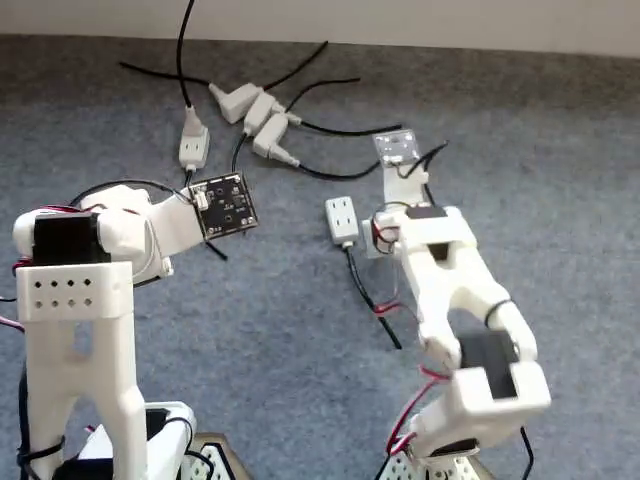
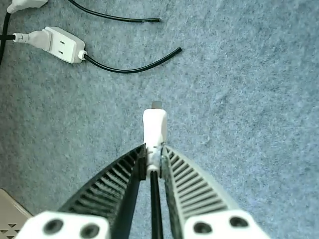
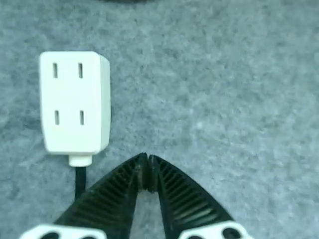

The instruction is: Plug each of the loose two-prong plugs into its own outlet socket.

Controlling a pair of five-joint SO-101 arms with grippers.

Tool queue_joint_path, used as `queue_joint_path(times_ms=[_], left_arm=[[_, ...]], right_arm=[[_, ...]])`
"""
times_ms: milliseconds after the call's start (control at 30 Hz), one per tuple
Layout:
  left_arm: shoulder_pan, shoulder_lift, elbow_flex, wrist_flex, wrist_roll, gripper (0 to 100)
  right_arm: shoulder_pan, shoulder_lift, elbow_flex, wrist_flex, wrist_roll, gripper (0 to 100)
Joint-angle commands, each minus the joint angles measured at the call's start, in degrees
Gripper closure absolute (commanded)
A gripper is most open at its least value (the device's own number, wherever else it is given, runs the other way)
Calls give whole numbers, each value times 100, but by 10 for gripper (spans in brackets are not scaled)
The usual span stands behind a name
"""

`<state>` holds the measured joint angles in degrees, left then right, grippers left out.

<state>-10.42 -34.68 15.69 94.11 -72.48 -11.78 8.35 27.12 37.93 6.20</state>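
My left gripper is shut on a white two-prong plug, prongs pointing away over the carpet; in the high view this plug is held at the left. A white outlet socket lies farther off, also seen in the high view as the outlet socket. My right gripper is shut with nothing in it, right beside the cord end of a white double outlet block. From above, that double outlet block lies mid-carpet next to the right gripper.
Several white plugs joined to black cords lie in a cluster at the back. Loose black cord ends curl on the grey carpet. A black cord trails from the double outlet toward the right arm's base.
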Motion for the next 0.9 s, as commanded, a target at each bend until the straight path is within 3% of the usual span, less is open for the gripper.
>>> queue_joint_path(times_ms=[0,200,567,733,867], left_arm=[[-92,-127,-22,-105,-88,994],[-189,-127,84,-220,-88,994],[-954,-127,1165,-1618,-281,994],[-919,-127,1376,-1653,-554,994],[-919,-127,1393,-1653,-554,994]], right_arm=[[-171,303,-787,-84,-53,991],[-901,400,-998,-180,-53,991],[-2123,884,-1015,-207,-53,991],[-2448,884,-1666,892,-53,991],[-2185,901,-2396,2273,-35,991]])
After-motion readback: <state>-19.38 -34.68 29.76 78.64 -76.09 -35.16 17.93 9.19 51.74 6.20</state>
